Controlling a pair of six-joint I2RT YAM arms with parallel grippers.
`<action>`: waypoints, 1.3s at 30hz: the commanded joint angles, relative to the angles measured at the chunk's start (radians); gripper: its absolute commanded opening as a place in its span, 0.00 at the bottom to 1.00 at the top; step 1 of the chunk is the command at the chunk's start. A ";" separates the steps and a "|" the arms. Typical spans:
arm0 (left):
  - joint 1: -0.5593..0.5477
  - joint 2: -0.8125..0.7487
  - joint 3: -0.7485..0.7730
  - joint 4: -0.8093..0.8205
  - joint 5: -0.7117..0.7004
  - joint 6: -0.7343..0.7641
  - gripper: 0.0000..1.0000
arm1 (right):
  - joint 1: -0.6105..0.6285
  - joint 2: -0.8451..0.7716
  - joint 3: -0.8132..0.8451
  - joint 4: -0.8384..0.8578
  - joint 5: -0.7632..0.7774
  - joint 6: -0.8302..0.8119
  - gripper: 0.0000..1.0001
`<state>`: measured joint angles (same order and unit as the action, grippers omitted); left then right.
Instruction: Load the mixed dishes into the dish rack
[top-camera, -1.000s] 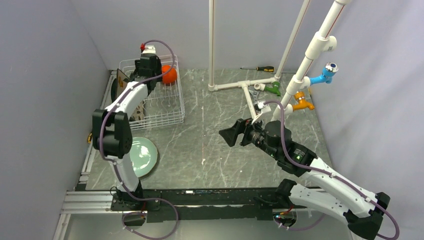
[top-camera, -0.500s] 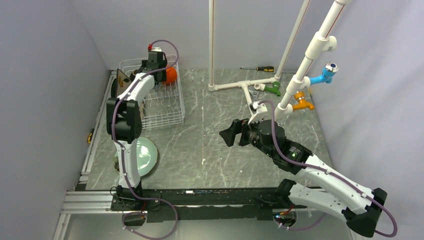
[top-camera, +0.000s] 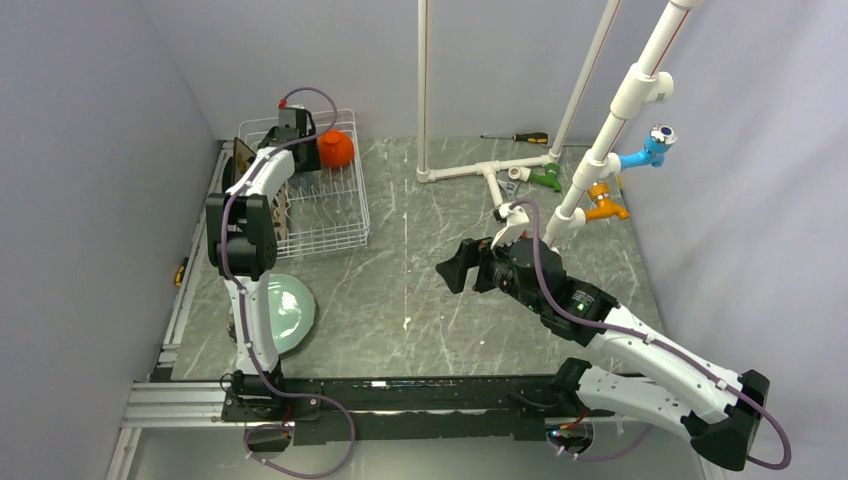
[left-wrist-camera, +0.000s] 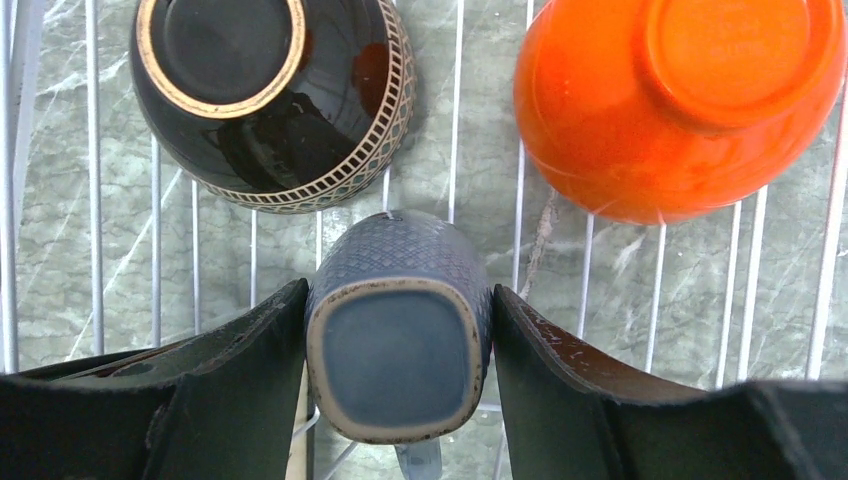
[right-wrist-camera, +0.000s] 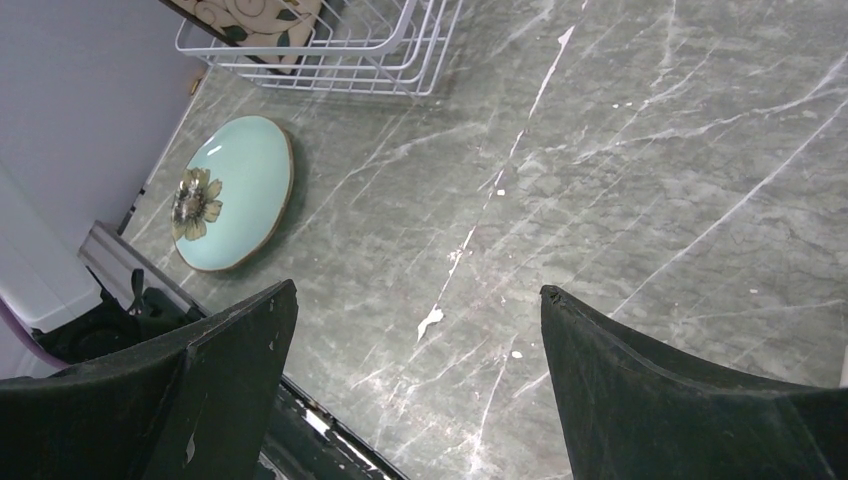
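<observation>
In the left wrist view my left gripper (left-wrist-camera: 398, 290) is shut on the dark teal rounded-square mug (left-wrist-camera: 395, 360), held upside down over the white wire dish rack (left-wrist-camera: 457, 120). The dark brown bowl (left-wrist-camera: 270, 90) and the orange bowl (left-wrist-camera: 680, 100) lie upside down in the rack just beyond it. In the top view the left gripper (top-camera: 292, 125) is over the far end of the rack (top-camera: 335, 225), beside the orange bowl (top-camera: 335, 150). The brown floral plate (top-camera: 243, 155) stands at the rack's left side. The pale green plate (top-camera: 282, 312) lies on the table. My right gripper (top-camera: 462, 268) is open and empty.
The white pipe frame (top-camera: 490, 175) with coloured taps (top-camera: 605, 205) stands at the back right, with a screwdriver (top-camera: 520, 137) behind it. The grey wall runs close along the rack's left side. The right wrist view shows the pale green plate (right-wrist-camera: 232, 190) and the rack's near corner (right-wrist-camera: 400, 50).
My left gripper has moved down over the rack's far end, uncovering the orange bowl. The right arm has shifted slightly, its gripper still open.
</observation>
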<state>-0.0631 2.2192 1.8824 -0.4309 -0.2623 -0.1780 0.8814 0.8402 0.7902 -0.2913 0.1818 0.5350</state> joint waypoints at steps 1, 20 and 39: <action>-0.009 0.003 0.044 0.024 0.040 -0.007 0.01 | 0.002 0.006 0.043 0.027 -0.002 0.008 0.93; -0.004 -0.004 0.076 -0.018 0.029 -0.055 0.63 | 0.003 0.039 0.046 0.040 -0.028 0.049 0.92; -0.027 -0.304 0.045 -0.038 0.051 -0.106 1.00 | 0.004 0.179 0.010 0.109 -0.070 0.075 0.93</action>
<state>-0.0708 2.1040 1.9221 -0.4915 -0.2234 -0.2543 0.8814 0.9939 0.8028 -0.2573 0.1375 0.5957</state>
